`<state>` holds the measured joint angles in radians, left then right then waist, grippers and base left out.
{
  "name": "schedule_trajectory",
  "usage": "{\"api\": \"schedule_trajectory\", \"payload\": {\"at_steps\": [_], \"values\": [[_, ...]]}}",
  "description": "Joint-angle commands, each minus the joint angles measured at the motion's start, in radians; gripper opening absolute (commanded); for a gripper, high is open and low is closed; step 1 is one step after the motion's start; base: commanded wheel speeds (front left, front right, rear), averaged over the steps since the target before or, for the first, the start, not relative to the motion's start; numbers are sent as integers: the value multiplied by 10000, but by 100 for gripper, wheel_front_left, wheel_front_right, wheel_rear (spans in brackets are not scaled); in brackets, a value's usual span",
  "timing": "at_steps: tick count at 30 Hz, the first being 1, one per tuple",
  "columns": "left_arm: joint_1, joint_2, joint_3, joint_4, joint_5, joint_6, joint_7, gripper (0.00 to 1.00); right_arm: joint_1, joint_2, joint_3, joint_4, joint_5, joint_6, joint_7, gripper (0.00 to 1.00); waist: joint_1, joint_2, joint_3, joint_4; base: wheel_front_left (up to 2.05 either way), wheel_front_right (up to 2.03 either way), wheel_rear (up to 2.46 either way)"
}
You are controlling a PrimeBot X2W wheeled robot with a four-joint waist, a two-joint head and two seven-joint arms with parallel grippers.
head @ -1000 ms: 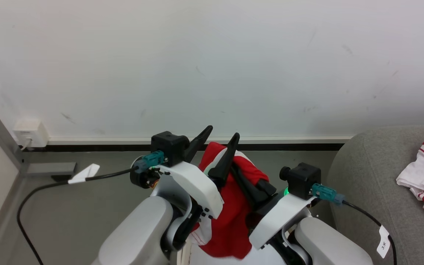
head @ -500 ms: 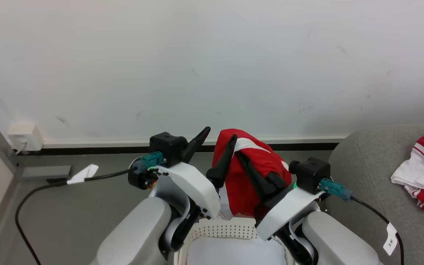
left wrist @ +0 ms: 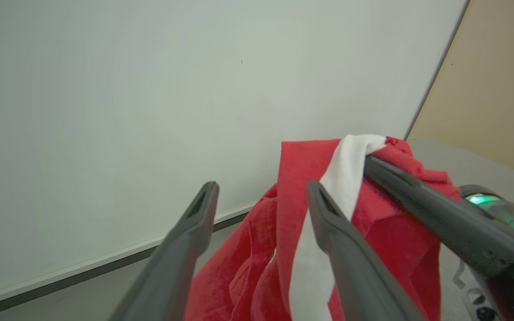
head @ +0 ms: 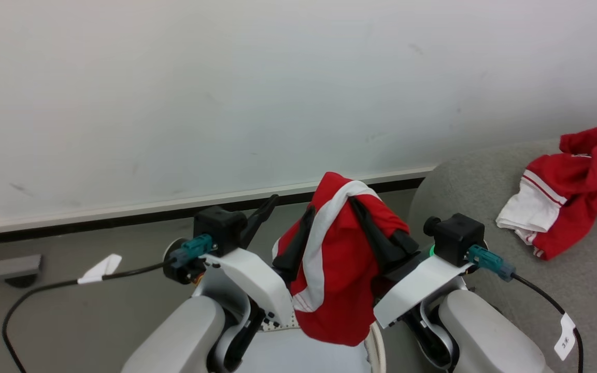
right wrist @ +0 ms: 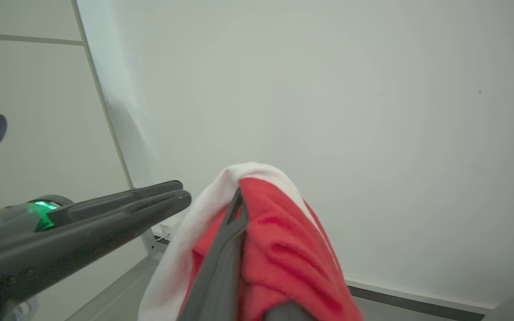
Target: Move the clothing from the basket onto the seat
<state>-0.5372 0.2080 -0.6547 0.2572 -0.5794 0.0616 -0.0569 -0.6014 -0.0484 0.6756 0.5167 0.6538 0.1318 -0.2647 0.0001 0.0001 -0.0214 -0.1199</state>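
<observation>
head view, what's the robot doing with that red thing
The right end effector is shut on a red and white garment and holds it up above the basket. The left end effector stands open right beside the cloth, gripping nothing. A second garment lies on the sofa to the robot's right; the held one is not yet there.

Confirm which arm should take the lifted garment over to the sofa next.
Right. The right claw is shut on the red and white garment, and the sofa lies on that side. The left claw is open beside the garment, holding nothing.
</observation>
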Motion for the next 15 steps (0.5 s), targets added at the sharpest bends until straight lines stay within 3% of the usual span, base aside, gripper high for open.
{"api": "schedule_trajectory", "payload": {"at_steps": [1,9,15], "values": [[170,95,0,-52,92,-19,-103,100,176,-35,-115,-25,-189,-22,8,0,-1,-1,218,-585,0,0,0],[492,134,-248,-321,254,-54,-472,100,302,-213,-1094,-409,-1148,-22,6,0,-1,-1,838,-2184,0,0,0],[-16,157,-597,-665,577,-273,-459,100,-43,-621,-2408,-1128,-1519,-22,6,0,-1,-1,2117,-2576,0,0,0]]}}
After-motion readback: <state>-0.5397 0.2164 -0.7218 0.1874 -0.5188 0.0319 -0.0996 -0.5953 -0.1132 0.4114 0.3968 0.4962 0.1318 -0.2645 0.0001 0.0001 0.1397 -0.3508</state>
